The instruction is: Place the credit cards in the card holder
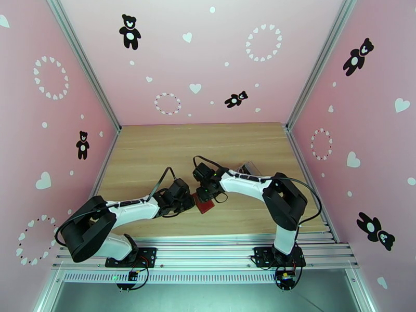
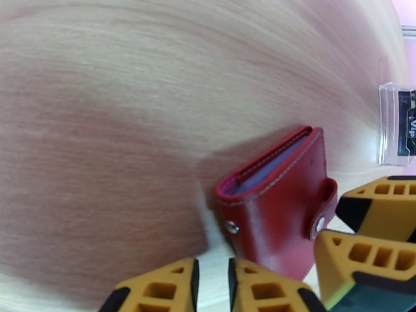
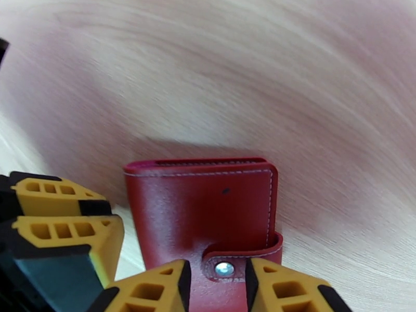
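The card holder (image 1: 205,205) is a dark-red wallet lying closed on the wooden table, its snap tab fastened. Its open edge shows grey pockets (image 2: 270,165). My left gripper (image 2: 213,287) stands at the card holder's (image 2: 281,219) near corner, its jaws open by a narrow slit with bare table between them. My right gripper (image 3: 217,287) is open over the card holder (image 3: 203,204), one finger on each side of the snap button (image 3: 224,268). The credit cards are in a clear plastic pouch just beyond the card holder.
A clear plastic pouch (image 2: 396,126) with dark contents lies just beyond the wallet, behind my right arm (image 1: 247,167). Pink walls close in the table on three sides. Bare wood stretches toward the back wall.
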`<state>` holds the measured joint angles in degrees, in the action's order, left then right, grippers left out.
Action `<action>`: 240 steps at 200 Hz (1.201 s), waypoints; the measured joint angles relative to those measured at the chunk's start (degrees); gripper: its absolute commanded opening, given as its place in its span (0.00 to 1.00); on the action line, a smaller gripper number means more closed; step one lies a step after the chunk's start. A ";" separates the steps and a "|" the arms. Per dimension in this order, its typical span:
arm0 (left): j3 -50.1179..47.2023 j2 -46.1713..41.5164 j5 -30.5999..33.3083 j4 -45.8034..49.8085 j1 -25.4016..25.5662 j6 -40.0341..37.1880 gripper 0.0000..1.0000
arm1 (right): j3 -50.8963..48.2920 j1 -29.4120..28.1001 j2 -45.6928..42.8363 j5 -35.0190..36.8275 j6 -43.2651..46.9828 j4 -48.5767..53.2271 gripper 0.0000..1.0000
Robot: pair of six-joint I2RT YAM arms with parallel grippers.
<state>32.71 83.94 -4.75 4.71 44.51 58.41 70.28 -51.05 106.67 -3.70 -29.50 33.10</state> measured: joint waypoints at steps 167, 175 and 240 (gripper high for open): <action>0.33 1.84 -0.90 -2.23 -0.13 0.37 0.23 | 3.02 -1.11 3.80 3.67 0.98 2.91 0.17; 0.37 1.86 -0.90 -2.21 -0.13 0.37 0.23 | 3.02 -1.14 3.80 3.58 1.01 2.80 0.14; 0.46 1.95 -0.90 -2.16 -0.13 0.37 0.23 | -0.15 1.49 1.64 -2.12 0.87 -0.96 0.00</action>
<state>33.17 85.89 -5.65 2.55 44.38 58.78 70.13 -49.56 108.31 -5.82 -28.62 32.14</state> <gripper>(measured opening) 0.228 0.128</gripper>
